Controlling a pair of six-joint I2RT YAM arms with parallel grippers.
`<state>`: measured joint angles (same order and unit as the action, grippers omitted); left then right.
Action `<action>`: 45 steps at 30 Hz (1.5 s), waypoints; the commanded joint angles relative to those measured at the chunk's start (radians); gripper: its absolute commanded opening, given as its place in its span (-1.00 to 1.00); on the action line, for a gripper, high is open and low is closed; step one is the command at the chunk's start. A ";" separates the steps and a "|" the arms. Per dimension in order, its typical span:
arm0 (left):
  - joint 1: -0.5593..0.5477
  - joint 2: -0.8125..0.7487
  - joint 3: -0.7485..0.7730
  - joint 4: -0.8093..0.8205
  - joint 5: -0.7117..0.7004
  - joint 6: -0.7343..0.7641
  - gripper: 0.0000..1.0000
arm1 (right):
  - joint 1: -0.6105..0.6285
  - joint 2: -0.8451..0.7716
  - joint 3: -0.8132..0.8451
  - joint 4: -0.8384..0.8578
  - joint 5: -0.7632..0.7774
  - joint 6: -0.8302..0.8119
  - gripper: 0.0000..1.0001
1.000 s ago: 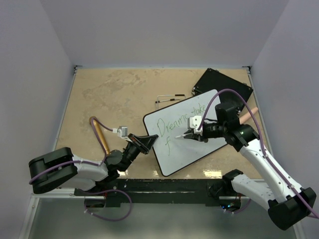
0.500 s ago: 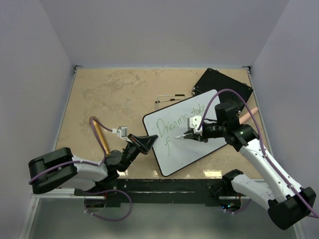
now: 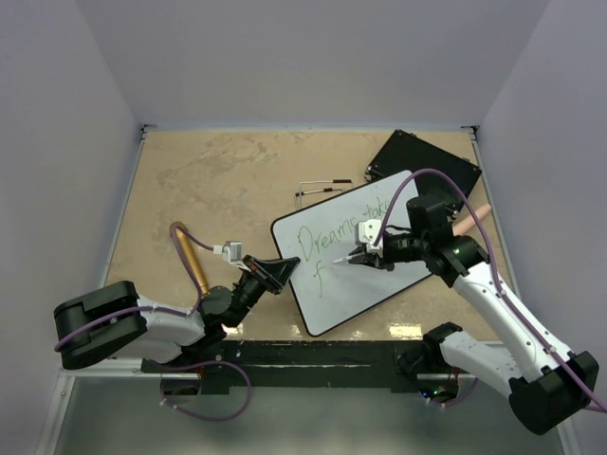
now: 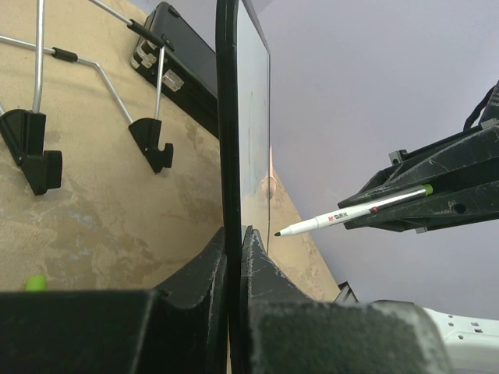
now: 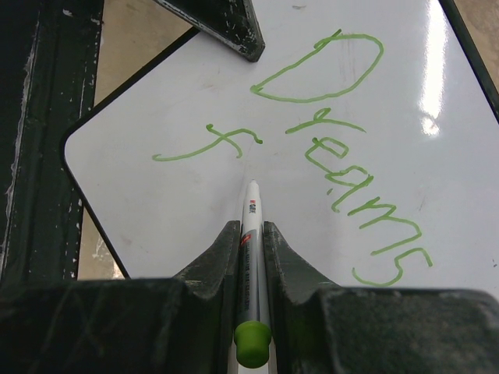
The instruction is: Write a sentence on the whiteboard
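Observation:
The whiteboard is held tilted on the table, with green writing "Dreams" and an "f" below it. My left gripper is shut on the board's near-left edge, one finger on each face. My right gripper is shut on a white marker with a green end cap. The marker points at the board just right of the "f". Its tip hovers a small gap off the surface.
A black case lies behind the whiteboard at the back right. A wire stand with black feet rests on the table beyond the board. A brass tube lies by the left arm. Walls close in all around.
The right wrist has crept slightly down, still covering the writing's end. The marker tip stays beside the "f". The left arm and the board have not moved.

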<state>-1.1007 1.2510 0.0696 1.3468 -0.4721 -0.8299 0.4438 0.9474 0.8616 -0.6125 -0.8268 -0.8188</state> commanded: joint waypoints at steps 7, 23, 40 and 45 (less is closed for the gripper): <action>-0.001 0.028 -0.010 0.046 -0.010 0.117 -1.00 | 0.007 0.016 -0.003 0.069 -0.008 0.053 -1.00; -0.001 0.048 0.002 0.052 0.000 0.110 -1.00 | 0.044 0.033 -0.012 0.137 0.012 0.112 -1.00; -0.001 0.047 0.001 0.058 0.000 0.115 -1.00 | 0.067 0.060 -0.024 0.143 0.078 0.113 -1.00; -0.001 0.036 -0.007 0.055 -0.005 0.115 -1.00 | 0.069 0.064 -0.015 0.080 0.063 0.069 -1.00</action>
<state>-1.1000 1.2789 0.0711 1.3560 -0.4755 -0.8543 0.5056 1.0069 0.8425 -0.4835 -0.7700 -0.7071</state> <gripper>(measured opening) 0.083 0.143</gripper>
